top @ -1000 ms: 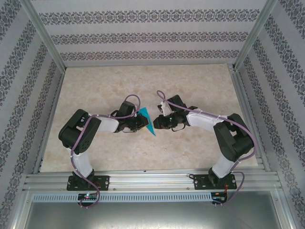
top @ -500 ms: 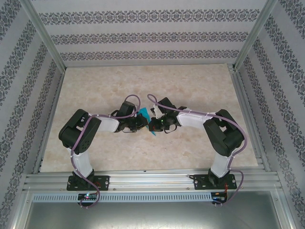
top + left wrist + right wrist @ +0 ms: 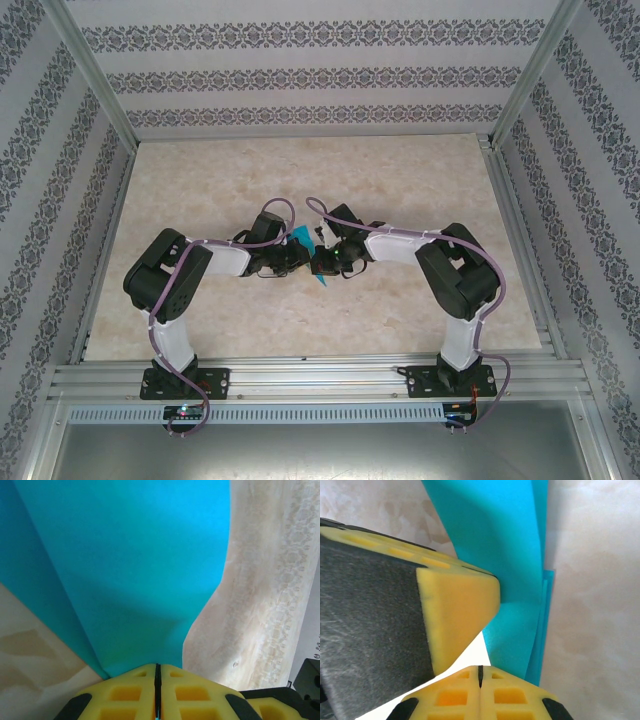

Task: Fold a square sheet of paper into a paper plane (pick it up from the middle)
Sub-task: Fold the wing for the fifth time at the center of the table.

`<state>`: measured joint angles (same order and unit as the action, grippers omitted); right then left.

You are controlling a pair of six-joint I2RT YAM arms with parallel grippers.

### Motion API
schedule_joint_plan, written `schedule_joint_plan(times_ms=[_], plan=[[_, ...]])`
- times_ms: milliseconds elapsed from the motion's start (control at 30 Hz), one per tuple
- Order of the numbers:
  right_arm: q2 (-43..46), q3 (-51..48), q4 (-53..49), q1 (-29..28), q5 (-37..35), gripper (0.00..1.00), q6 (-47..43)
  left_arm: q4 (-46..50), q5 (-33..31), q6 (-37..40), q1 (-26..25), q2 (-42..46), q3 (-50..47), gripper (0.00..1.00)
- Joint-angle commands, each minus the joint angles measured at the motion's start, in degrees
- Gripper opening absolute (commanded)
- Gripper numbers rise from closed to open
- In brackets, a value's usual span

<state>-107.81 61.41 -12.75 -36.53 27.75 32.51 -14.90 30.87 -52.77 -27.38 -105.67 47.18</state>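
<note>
1. The jaws of the left gripper are pressed together on the sheet of paper. The teal paper fans out of the seam between the yellow pads, so we read this as the anchoring hold.
2. The jaws of the right gripper are also pressed together. The paper's layered edge meets them just to one side of the seam, and we cannot tell whether any layer is caught there.
3. In the right wrist view, one left pad lies against the paper and just beside the right fingers. We judge the two grips are kept this close so the short span between them stays taut enough to crease.
4. From above, the sheet sits between the two grippers over the middle of the desk. It is raised on edge, with a teal tip showing on either side of them.
5. The stacked edge shows at least one fold is in, but we see no narrow dart yet, so we place the task midway.
6. The paper is thin, and a pull with the two grips so close could tear it or skew the crease.
</note>
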Motion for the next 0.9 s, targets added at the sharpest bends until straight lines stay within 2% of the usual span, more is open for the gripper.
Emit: schedule_joint_plan(times_ms=[0,433,867], plan=[[-0.9,0.8,-2.3,-0.4,-1.3,0.0,0.2,5.0,-4.4,0.3,-0.3,-2.3,-0.1,0.12],[-1.0,1.3,-6.4,-0.1,-4.7,0.0,-2.6,9.6,-6.9,0.6,-0.2,-2.9,1.3,0.11],[0.8,4.4,-8.3,-1.7,-3.1,0.0,-4.4,11.1,-7.1,0.6,-0.2,-3.6,1.9,0.11]])
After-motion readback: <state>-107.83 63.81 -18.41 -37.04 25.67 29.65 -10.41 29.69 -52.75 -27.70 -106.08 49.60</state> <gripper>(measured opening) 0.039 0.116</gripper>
